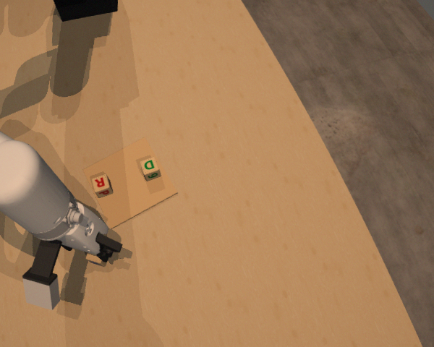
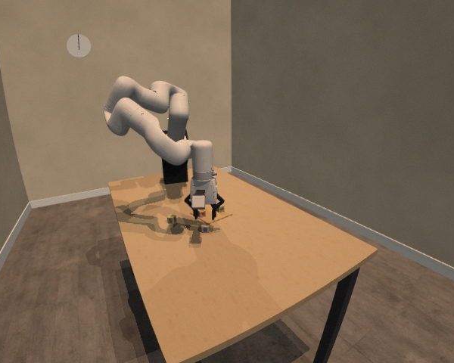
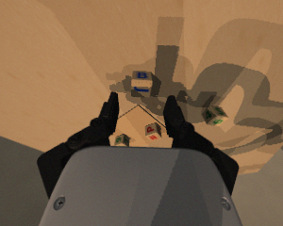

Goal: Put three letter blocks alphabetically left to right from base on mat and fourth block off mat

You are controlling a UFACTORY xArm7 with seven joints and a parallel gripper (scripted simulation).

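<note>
The mat lies flat. The D block and the R block stand on it with a wide gap between, letters upright from the base. The blue-lettered block is off the mat near its corner, showing a B and another blue mark in the wrist view; which is on top is unclear. A green-lettered block lies off the mat. My gripper is open and empty, above table height, near the blue-lettered block.
The black base mount stands at the table's far end. The arm hides the green-lettered block in the top view. The wooden table carries everything.
</note>
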